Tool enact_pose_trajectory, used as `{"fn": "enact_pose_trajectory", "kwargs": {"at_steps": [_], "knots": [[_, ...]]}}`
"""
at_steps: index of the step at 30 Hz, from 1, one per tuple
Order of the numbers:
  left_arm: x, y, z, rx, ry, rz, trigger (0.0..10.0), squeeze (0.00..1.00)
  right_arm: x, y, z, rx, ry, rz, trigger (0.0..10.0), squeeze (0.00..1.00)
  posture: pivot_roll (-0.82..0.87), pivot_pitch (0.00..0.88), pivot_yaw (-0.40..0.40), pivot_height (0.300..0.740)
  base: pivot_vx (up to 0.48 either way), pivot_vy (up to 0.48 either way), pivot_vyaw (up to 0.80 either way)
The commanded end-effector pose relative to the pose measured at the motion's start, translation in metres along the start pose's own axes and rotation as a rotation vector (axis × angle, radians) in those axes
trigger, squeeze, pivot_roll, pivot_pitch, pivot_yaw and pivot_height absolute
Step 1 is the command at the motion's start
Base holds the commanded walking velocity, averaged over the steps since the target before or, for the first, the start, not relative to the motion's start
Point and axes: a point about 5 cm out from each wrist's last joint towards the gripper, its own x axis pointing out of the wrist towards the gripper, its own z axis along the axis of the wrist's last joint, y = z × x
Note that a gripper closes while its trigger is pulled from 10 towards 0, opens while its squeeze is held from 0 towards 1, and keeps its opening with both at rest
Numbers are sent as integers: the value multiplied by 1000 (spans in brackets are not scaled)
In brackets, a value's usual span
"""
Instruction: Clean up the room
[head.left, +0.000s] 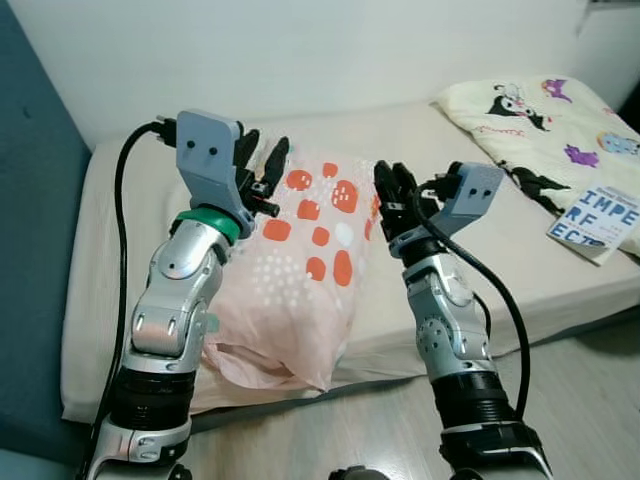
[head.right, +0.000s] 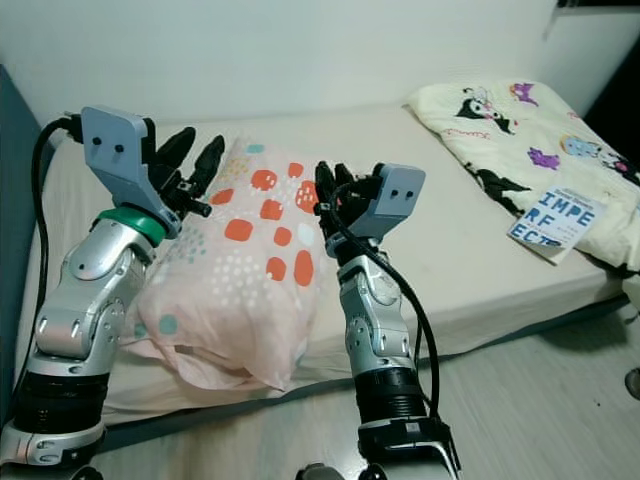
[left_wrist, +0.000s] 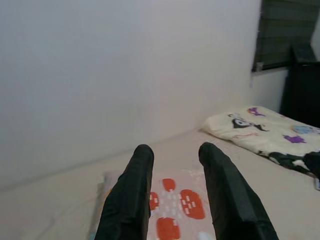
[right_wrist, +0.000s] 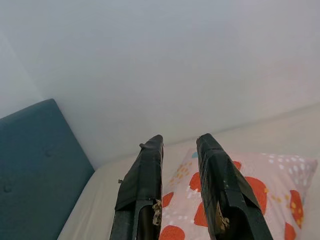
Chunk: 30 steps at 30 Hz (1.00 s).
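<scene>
Pink-cased, red-dotted pillow (head.left: 300, 270) lies on the mattress (head.left: 470, 270) at 12 o'clock, soft and light in my judgement, so the left gripper (head.left: 262, 165) and right gripper (head.left: 392, 195), both parted and empty, should pinch its side edges.

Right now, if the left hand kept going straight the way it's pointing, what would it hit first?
Probably the white wall. The left hand points up over the pillow toward it, though depth is unclear.
</scene>
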Motion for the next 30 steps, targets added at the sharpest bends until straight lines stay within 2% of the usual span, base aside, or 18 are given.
{"fn": "enact_pose_trajectory", "kwargs": {"at_steps": [1, 17, 30], "knots": [[-2, 2, -3, 5, 8, 11, 10000, 0, 0, -1, -1, -8, 6, 1, 10000, 0, 41, 0, 27, 712, 0, 0, 0], [0, 0, -4, -19, 16, 7, 10000, 0, -2, -2, -4, -25, 15, -3, 10000, 0, 37, 0, 28, 712, 0, 0, 0], [1, -2, -3, -31, 11, 9, 10000, 0, -1, -1, -4, 3, 14, -1, 10000, 0, 38, 0, 27, 712, 0, 480, 0]]}}
